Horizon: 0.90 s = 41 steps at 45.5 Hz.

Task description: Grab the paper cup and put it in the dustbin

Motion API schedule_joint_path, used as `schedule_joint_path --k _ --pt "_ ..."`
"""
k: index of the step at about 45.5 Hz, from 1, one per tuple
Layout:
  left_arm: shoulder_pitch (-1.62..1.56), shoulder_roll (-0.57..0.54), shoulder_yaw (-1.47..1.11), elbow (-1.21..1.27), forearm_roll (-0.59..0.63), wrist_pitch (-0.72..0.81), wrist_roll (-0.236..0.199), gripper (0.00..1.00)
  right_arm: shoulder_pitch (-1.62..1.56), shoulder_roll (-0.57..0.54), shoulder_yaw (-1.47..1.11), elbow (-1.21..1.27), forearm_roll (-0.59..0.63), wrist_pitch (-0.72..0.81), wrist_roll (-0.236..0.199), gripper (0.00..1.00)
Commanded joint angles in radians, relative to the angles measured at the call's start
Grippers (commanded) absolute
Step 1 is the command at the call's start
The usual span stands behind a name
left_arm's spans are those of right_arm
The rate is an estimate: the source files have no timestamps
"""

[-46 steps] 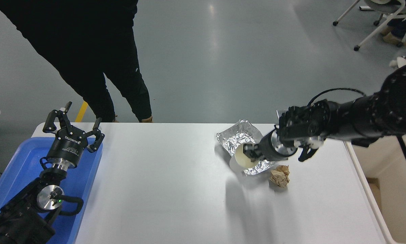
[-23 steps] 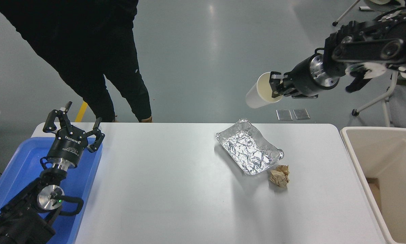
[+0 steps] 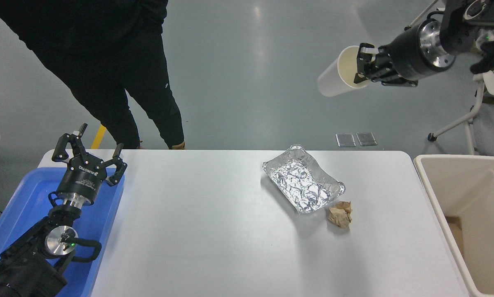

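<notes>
While the left gripper [image 3: 88,152] just sits parked at the lower left with its black fingers spread apart over the flat blue plastic tray [image 3: 20,206], the right gripper [image 3: 364,66] is way up in the top right corner, high above the white table [image 3: 197,231]. It's got the small white tapered paper cup [image 3: 339,72] pinched by the rim, one finger looks to be inside the cream mouth and the other on the outside wall, so it's clamped on the cup for sure. Cup is tipped over on its side, base pointing down and to the left of the claw, open mouth facing back toward the wrist. So the cup is fully in the air, not touching anything else. Down and to the right of the claw, at the table's right end, is the big beige rectangular plastic dustbin [image 3: 426,185] with the thick rounded rim; the cup is well apart from it and off to its left, not over the opening. Pretty much below the claw and a bit left, on the tabletop, there's the crinkled silver foil tray [image 3: 302,183], and just beside its near corner a crumpled brown paper ball [image 3: 340,214]. Far left of the claw, a person in black clothes [image 3: 107,62] stands at the table's far side.
</notes>
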Motion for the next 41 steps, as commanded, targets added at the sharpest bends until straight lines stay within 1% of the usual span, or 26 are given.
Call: schedule_joint_path --k 1,5,6,11,18,21,27,32,33,37,41 --pt "0.0 -0.001 0.0 0.0 0.0 0.0 0.0 0.98 -0.316 -0.011 0.006 -0.393 0.01 0.001 -0.002 0.0" --pt "0.0 -0.001 0.0 0.0 0.0 0.0 0.0 0.98 -0.458 -0.015 0.018 -0.552 0.012 -0.006 -0.005 0.0" --pt "0.0 -0.001 0.0 0.0 0.0 -0.002 0.0 0.98 -0.535 -0.017 0.024 -0.639 0.012 -0.009 -0.01 0.0" --pt "0.0 -0.001 0.0 0.0 0.0 0.0 0.001 0.98 -0.704 -0.017 0.064 -0.806 0.034 -0.031 -0.017 0.0" --pt "0.0 -0.001 0.0 0.0 0.0 0.0 0.0 0.98 -0.884 -0.018 0.136 -0.968 0.068 -0.068 -0.062 0.0" --pt "0.0 -0.001 0.0 0.0 0.0 -0.002 0.0 0.98 -0.945 -0.021 0.182 -0.993 0.073 -0.109 -0.083 0.0" --pt "0.0 -0.001 0.0 0.0 0.0 0.0 0.0 0.98 -1.042 -0.069 0.28 -0.998 0.073 -0.21 -0.154 0.0" --pt "0.0 -0.001 0.0 0.0 0.0 -0.002 0.0 0.98 -1.12 -0.072 0.352 -0.998 0.073 -0.284 -0.195 0.0" --pt "0.0 -0.001 0.0 0.0 0.0 -0.002 0.0 0.98 -1.146 -0.072 0.387 -0.998 0.073 -0.307 -0.209 0.0" --pt "0.0 -0.001 0.0 0.0 0.0 -0.002 0.0 0.98 -1.2 -0.072 0.464 -0.998 0.073 -0.341 -0.237 0.0" --pt "0.0 -0.001 0.0 0.0 0.0 -0.002 0.0 0.98 -1.262 -0.07 0.517 -0.998 0.073 -0.381 -0.247 0.0"
